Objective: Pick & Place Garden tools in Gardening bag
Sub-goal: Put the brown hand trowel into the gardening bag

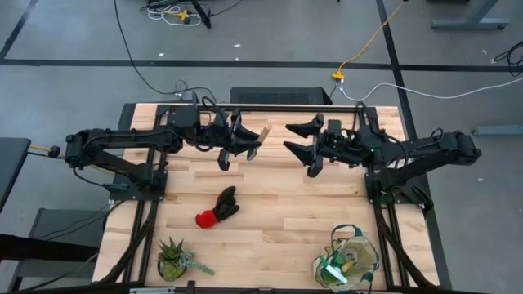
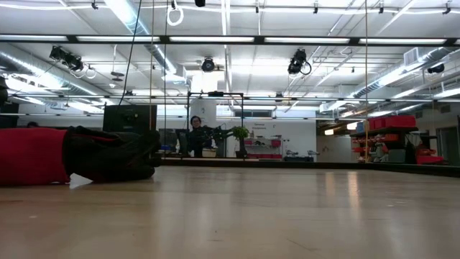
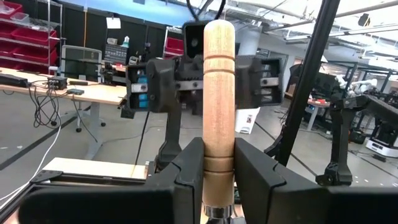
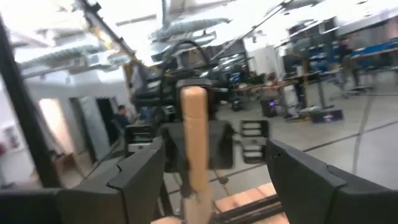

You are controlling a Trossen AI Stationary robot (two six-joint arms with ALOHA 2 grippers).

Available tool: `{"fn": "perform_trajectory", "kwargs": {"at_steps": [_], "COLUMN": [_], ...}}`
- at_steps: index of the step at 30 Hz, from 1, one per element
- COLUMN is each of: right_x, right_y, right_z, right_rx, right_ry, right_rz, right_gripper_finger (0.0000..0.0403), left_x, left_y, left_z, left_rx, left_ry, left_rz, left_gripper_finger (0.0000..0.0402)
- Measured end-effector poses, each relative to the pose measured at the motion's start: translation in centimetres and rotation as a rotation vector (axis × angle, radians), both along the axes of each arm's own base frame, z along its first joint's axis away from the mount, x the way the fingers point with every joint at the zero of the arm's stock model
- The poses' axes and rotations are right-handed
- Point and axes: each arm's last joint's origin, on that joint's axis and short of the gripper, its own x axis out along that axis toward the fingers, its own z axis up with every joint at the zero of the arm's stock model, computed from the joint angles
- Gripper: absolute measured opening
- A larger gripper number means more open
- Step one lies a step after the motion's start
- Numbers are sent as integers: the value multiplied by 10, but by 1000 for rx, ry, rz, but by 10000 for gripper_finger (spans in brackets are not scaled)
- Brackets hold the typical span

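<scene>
A wooden-handled tool (image 3: 218,106) is clamped between the fingers of the left gripper (image 1: 242,144), raised above the far part of the table (image 1: 278,220); its metal end cannot be made out. The right gripper (image 1: 304,148) is held opposite, just beside it, its jaws spread wide and empty. The red-and-black glove pair (image 1: 217,209) lies mid-table; the gardening bag (image 1: 347,260) stands at the near right corner — a bright green piece (image 1: 330,270) is seen inside it; a small potted plant (image 1: 174,258) sits at the near left.
</scene>
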Motion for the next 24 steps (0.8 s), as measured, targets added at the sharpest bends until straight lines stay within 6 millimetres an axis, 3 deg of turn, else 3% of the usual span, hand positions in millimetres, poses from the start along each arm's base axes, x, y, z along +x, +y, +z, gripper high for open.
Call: {"fn": "perform_trajectory", "kwargs": {"at_steps": [9,24], "right_x": [27,55], "right_y": [-12,-23], "right_z": [17,9], "right_rx": [-48,-56], "right_ry": [88,30], "right_rz": [107,138], "right_gripper_finger": [279,279], "left_x": [0,0], "left_y": [0,0], "left_z": [-1,-2], "left_rx": [-1,-1], "left_ry": [7,17], "left_rz": [0,0], "left_gripper_finger": [75,75]}}
